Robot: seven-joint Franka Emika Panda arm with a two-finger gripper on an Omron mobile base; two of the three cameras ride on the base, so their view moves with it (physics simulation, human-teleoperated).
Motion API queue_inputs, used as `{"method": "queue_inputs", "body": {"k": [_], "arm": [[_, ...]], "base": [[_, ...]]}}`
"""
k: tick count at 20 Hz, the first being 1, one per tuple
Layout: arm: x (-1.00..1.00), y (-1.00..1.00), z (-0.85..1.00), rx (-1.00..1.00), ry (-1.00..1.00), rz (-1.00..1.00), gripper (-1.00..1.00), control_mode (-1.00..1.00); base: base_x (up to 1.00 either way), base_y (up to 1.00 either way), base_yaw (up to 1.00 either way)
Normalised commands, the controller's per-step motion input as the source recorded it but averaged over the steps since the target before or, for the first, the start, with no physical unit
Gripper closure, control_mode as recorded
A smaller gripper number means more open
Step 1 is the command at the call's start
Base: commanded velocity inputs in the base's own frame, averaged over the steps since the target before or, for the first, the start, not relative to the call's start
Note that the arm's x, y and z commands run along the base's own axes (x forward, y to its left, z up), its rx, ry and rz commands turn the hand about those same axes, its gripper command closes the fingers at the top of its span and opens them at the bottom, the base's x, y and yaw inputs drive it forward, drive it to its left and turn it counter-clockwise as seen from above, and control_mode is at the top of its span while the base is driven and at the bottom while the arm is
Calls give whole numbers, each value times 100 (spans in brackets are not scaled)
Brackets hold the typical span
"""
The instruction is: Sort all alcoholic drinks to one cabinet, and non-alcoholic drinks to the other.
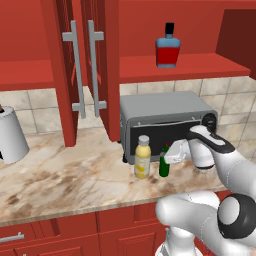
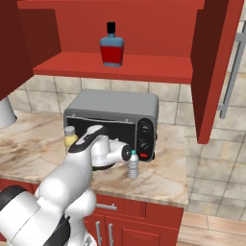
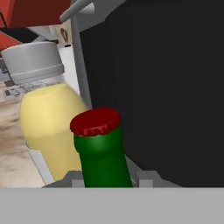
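Note:
My gripper (image 1: 165, 151) is shut on the neck of the slim dark-green bottle (image 1: 164, 165) with a red cap, which stands on the counter in front of the toaster oven. In the hand view the green bottle (image 3: 103, 153) rises between my finger tips (image 3: 144, 177). The pale-yellow juice bottle (image 1: 142, 158) (image 3: 46, 122) stands just left of it, close but apart. The small clear water bottle (image 2: 133, 164) stands at the oven's right front corner. The squat red-and-blue bottle (image 1: 167, 46) (image 2: 112, 46) stands on the red shelf (image 2: 158, 69) of the open wall cabinet above.
A grey toaster oven (image 1: 165, 112) sits right behind the bottles. Two open red cabinet doors with silver bar handles (image 1: 85, 65) hang to the left, another open door (image 2: 216, 62) to the right. A white cylindrical appliance (image 1: 10, 135) stands at the far left of the marble counter (image 1: 70, 175).

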Motion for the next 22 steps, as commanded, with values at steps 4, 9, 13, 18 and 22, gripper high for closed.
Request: {"method": "queue_inputs", "body": {"k": [4,9,13,18,22], "arm": [[-5,0,0,0,0,0,100,-100],[-36,-8,17,1,-1,0,100,-100],[-45,-13,37,0,-5,0,100,-100],[-35,-1,58,0,-7,0,100,-100],[-27,0,65,-1,-7,0,100,-100]], "base": [[0,0,0],[0,0,0],[0,0,0],[0,0,0],[0,0,0]]}}
